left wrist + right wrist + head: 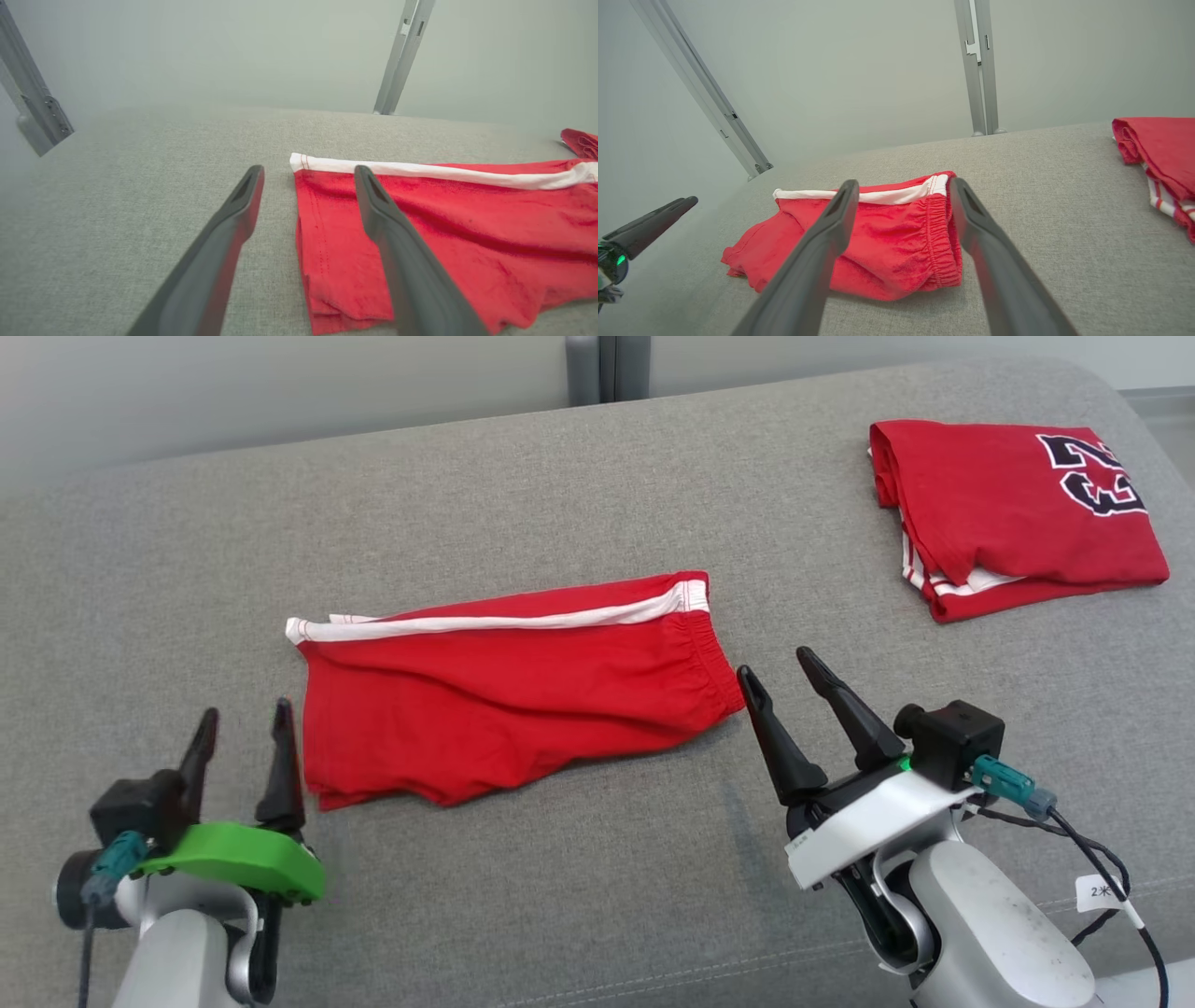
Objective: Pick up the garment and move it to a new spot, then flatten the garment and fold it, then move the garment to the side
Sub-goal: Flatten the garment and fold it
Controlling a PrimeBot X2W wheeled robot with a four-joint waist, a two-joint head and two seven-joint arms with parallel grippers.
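- Left gripper [245, 719] — fingers spread, empty, just beside the leg hem of the red shorts [504, 700].
- Right gripper [777, 667] — spread, empty, near their waistband; the shorts lie folded between both.

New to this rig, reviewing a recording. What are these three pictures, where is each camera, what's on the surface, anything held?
It is a two-armed wheeled robot. The wide picture comes from its head, looking down: left gripper lower left, right gripper lower right. The other two come from cameras on each wrist, looking along that arm's two dark fingers. On the grey cushion lie red shorts with a white stripe, and farther right a folded red jersey. Nothing is held: both pairs of fingers stand open, one near each end of the shorts.
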